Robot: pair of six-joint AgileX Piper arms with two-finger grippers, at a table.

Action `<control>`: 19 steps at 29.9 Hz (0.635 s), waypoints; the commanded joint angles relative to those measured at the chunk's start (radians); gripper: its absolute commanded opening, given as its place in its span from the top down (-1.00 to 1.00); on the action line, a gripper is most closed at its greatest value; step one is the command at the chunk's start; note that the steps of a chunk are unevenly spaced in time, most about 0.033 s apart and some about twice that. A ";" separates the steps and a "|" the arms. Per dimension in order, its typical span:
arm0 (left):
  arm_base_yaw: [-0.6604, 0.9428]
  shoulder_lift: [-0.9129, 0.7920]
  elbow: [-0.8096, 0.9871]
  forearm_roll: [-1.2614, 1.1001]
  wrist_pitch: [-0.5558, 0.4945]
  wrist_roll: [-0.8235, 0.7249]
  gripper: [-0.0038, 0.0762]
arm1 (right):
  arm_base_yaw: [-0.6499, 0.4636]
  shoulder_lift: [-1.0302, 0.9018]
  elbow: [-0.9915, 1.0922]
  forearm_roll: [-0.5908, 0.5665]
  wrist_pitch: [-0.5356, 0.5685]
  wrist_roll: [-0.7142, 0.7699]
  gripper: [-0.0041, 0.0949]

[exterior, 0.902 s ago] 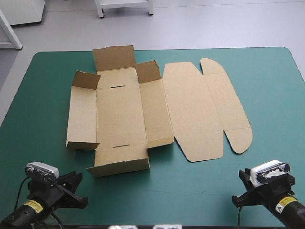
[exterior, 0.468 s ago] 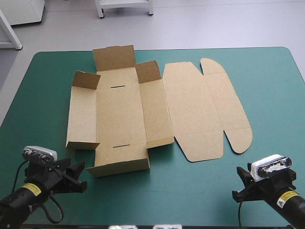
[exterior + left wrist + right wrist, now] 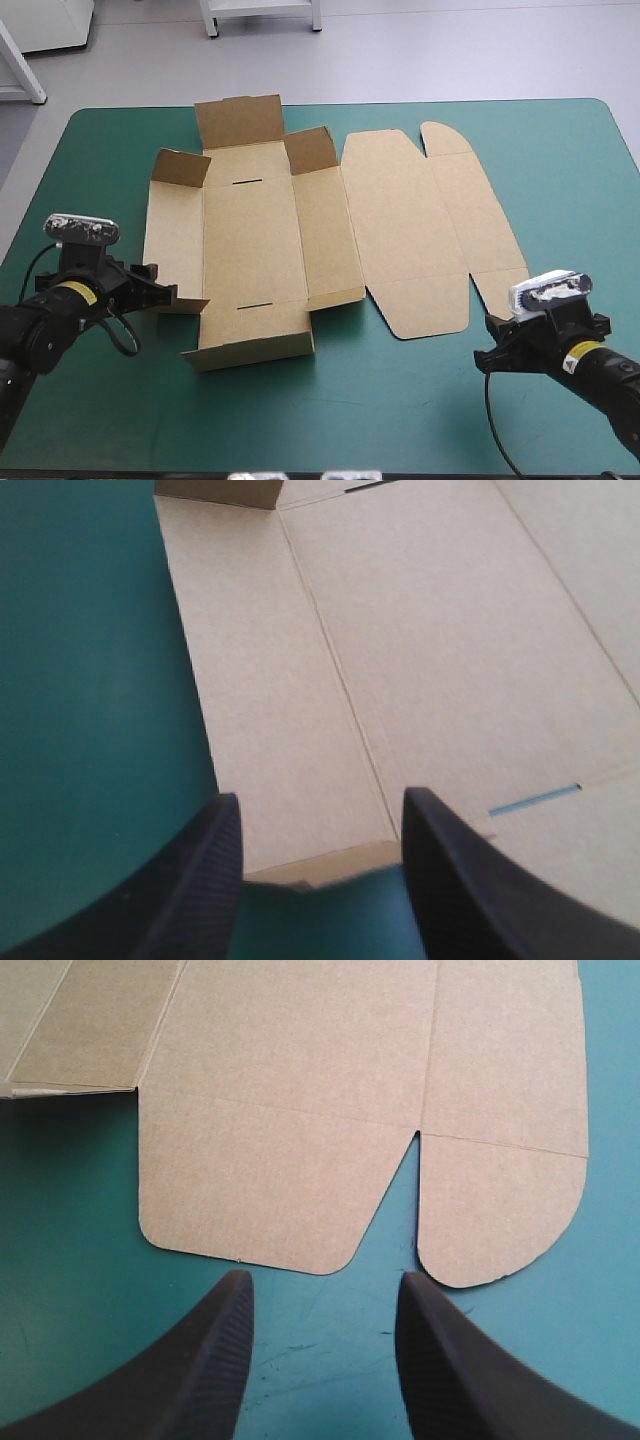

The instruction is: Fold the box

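The box [image 3: 270,240] lies mostly flat on the desk [image 3: 400,400], far flaps raised. The left fingers [image 3: 200,880] stand apart at its near left corner; the right fingers [image 3: 210,1350], also apart, sit just short of its rounded lid flaps.

Both wrist views cut the box [image 3: 420,660] short — most of its sheet lies beyond their edges.

1 overhead, 2 wrist-level, toward box [image 3: 252,235]

Teal-green table [image 3: 420,400], brown box [image 3: 255,240] on it, mostly flat, ctr
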 commanded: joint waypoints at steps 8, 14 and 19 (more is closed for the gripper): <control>0.407 0.233 -0.052 -0.371 -0.148 0.210 0.00 | -0.002 0.144 -0.079 -0.003 -0.070 -0.006 0.03; 0.632 0.369 -0.052 -0.822 -0.033 0.550 0.00 | -0.002 0.145 -0.079 0.011 -0.094 -0.006 -0.20; 0.692 0.485 -0.052 -1.043 0.071 0.707 0.00 | -0.002 0.145 -0.079 0.011 -0.095 -0.006 -0.21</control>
